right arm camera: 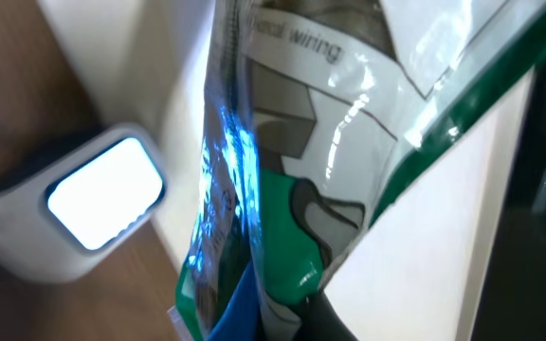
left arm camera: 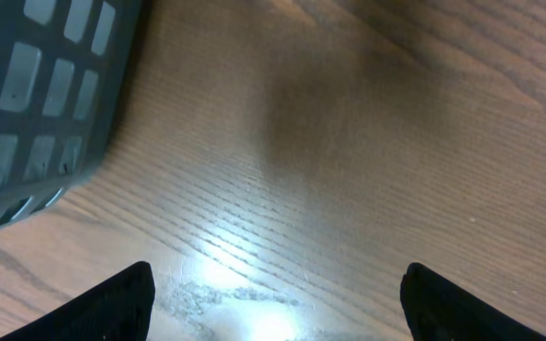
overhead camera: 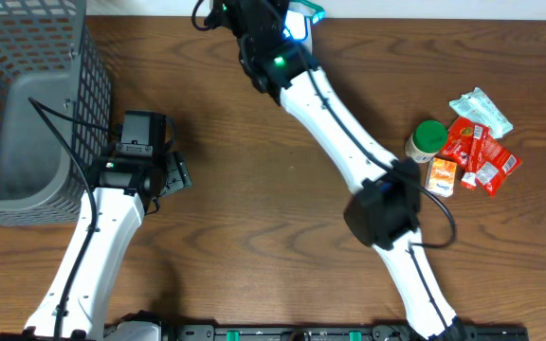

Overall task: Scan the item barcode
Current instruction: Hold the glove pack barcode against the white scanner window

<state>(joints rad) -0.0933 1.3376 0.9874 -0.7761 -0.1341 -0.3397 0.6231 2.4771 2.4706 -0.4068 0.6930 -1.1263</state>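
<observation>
My right gripper (overhead camera: 290, 21) reaches to the table's far edge and is shut on the item, a green and white plastic packet (right arm camera: 349, 114) with printed text. Only a teal and white corner of that packet (overhead camera: 305, 15) peeks out past the arm in the overhead view. In the right wrist view the packet hangs up close, right beside a white scanner (right arm camera: 93, 204) whose window glows bright, and blue light glints on the packet's edge. Of the right gripper (right arm camera: 292, 320) only a dark finger shows under the packet. No barcode is visible. My left gripper (left arm camera: 276, 308) stands open over bare wood.
A grey mesh basket (overhead camera: 27, 104) fills the far left, its corner (left arm camera: 36, 95) close to the left gripper (overhead camera: 145, 125). At the right lie a green-lidded jar (overhead camera: 427, 139), an orange box (overhead camera: 443, 175), red packets (overhead camera: 482, 156) and a white packet (overhead camera: 482, 109).
</observation>
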